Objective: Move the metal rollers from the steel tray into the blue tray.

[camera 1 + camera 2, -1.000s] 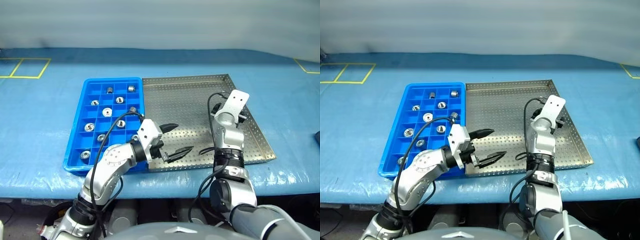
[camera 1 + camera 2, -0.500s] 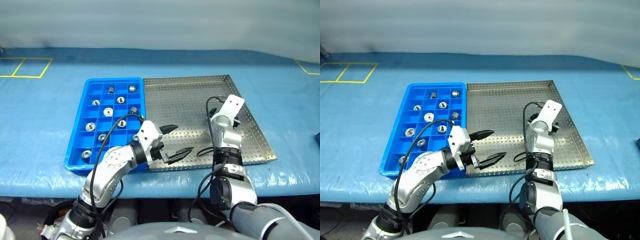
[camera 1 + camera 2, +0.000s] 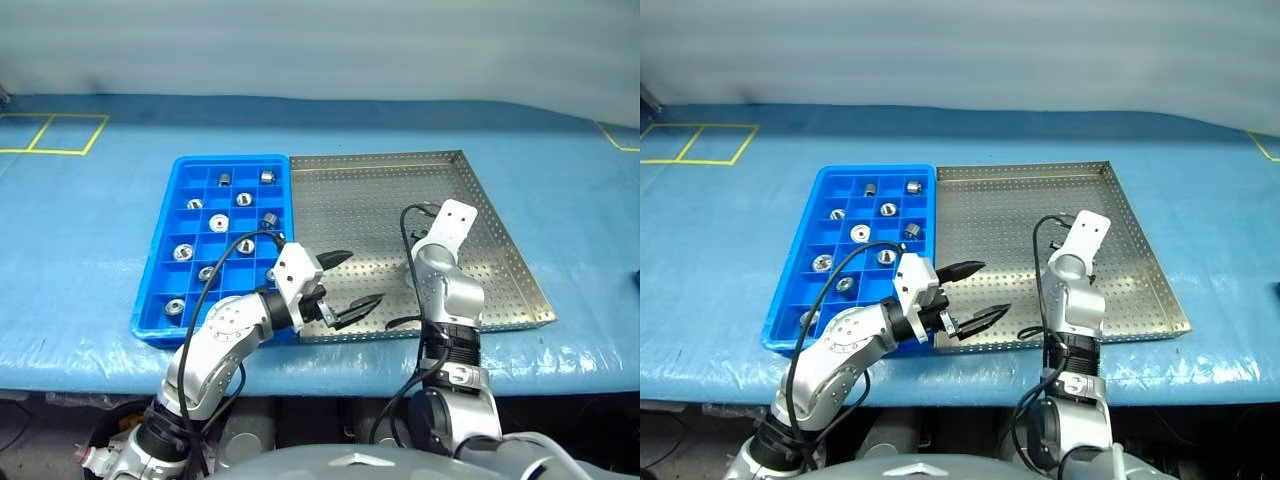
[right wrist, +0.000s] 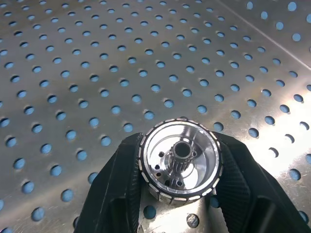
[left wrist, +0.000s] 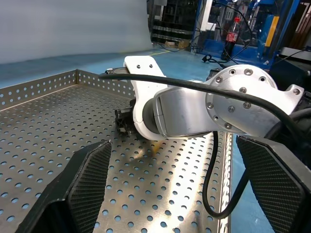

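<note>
Roller rim (tool-pinched) almost fully visible

A blue cloth covers the table. Yellow tape lines mark rectangles near the cloth's far left corner, and another yellow line sits near its far right edge. Beyond the cloth's far edge stands a pale wall. In the left wrist view, a red-labelled bottle stands among blue machinery well beyond the cloth.

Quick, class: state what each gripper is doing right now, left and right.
Left gripper: open, holding nothing, over the steel tray.
Right gripper: closed on a metal roller.
</note>
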Motion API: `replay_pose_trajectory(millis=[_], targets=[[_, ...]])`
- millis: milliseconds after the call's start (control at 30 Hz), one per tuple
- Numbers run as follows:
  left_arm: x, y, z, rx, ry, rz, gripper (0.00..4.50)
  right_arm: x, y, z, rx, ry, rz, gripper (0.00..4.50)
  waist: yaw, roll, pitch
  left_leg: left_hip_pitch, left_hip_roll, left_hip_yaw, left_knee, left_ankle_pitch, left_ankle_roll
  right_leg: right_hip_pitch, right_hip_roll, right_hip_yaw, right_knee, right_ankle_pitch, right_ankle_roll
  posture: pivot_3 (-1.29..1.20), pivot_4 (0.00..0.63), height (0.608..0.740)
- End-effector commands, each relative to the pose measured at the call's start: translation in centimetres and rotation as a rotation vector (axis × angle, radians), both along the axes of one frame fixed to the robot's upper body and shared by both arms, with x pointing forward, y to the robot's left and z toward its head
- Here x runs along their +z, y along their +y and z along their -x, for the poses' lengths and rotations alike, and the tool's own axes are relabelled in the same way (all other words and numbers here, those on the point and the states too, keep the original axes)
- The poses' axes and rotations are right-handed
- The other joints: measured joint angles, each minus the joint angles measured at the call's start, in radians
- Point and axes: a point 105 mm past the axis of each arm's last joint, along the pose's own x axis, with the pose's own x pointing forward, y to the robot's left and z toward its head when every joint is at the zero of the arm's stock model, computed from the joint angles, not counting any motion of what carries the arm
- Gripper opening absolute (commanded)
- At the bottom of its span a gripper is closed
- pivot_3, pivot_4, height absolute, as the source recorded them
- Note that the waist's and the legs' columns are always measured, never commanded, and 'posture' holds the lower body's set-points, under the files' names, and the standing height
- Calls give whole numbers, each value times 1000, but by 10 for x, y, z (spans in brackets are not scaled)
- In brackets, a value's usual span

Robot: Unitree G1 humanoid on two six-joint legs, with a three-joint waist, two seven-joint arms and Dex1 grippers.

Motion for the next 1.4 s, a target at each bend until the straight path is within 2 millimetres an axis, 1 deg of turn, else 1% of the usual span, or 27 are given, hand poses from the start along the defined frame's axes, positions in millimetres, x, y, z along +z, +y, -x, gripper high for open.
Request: replay_pose_trajectory(millis=[33, 133, 200, 333, 433, 533, 567, 667, 733, 867, 1033, 1233, 1367, 1400], targets=[[13, 3, 0, 22, -40, 17, 4500, 42, 16, -1, 136, -131, 54, 1712, 0, 1, 1, 0, 0, 0, 0, 0, 0, 0, 0, 0, 0, 0, 0, 162, 150, 740], [14, 8, -2, 45, -56, 33, 4500, 61, 27, 5, 268, -179, 119, 1712, 3, 1, 1, -1, 0, -1, 0, 0, 0, 0, 0, -1, 0, 0, 0, 168, 150, 740], [14, 13, -4, 69, -78, 27, 4500, 70, 36, 9, 348, -200, 146, 1712, 4, 1, 1, -1, 0, -1, -1, 0, 0, 0, 0, -1, -1, 0, 0, 179, 150, 740], [14, 25, -6, 102, -89, 31, 4500, 86, 59, 16, 527, -260, 170, 1712, 9, 1, 1, -1, 0, 0, -1, 0, 0, -1, 0, -1, -1, 0, 0, 210, 150, 740], [17, 42, -8, 168, -108, 37, 4500, 95, 86, 25, 697, -296, 184, 1712, 12, 1, 1, -1, 0, 0, -1, 0, 0, -1, 0, -1, -1, -1, 0, 237, 150, 740], [16, 56, -8, 211, -120, 12, 4500, 99, 104, 30, 794, -320, 181, 1712, 22, 1, 1, -1, 1, -1, -1, 0, 0, -1, 0, -2, -1, -1, -1, 271, 150, 740], [17, 65, -8, 245, -125, 8, 4500, 102, 114, 33, 848, -337, 176, 1712, 25, 0, 1, -1, 1, -1, -1, 0, 0, -1, 0, -2, -1, -1, -1, 281, 150, 740], [18, 83, -6, 297, -132, -18, 4500, 106, 132, 38, 949, -375, 173, 1712, 36, 0, 1, -1, 1, -1, -1, 0, 0, -1, -1, -2, -1, -1, -1, 326, 150, 740], [16, 95, -2, 331, -130, -46, 4500, 105, 144, 42, 1014, -385, 171, 1712, 46, 0, 2, -1, 1, -1, -1, 0, 0, -1, -1, -2, -1, -1, -1, 340, 150, 740], [17, 112, 5, 405, -125, -65, 4500, 98, 169, 51, 1175, -373, 149, 1712, 73, -1, 3, -2, 6, -1, -1, 0, 0, -2, -2, -3, -2, -1, -1, 400, 150, 740], [20, 131, 16, 460, -115, -69, 4500, 90, 193, 64, 1344, -350, 108, 1712, 108, -1, 3, -2, 6, -1, -2, 0, -1, -2, -2, -5, -3, -1, -2, 457, 150, 740], [14, 141, 31, 479, -69, -113, 4500, 75, 210, 78, 1466, -305, 64, 1712, 142, -1, 3, -3, 7, -1, -2, -1, -1, -3, -3, -6, -3, -2, -3, 490, 150, 740], [11, 142, 38, 470, -42, -126, 4500, 66, 213, 83, 1505, -272, 32, 1712, 170, -1, 3, -4, 7, -1, -4, -1, -2, -5, -4, -7, -5, -2, -3, 502, 150, 740], [10, 142, 40, 468, -36, -133, 4500, 62, 213, 85, 1516, -257, 24, 1712, 177, -1, 3, -5, 7, -1, -4, -1, -2, -8, -4, -8, -5, -2, -3, 502, 150, 740]])
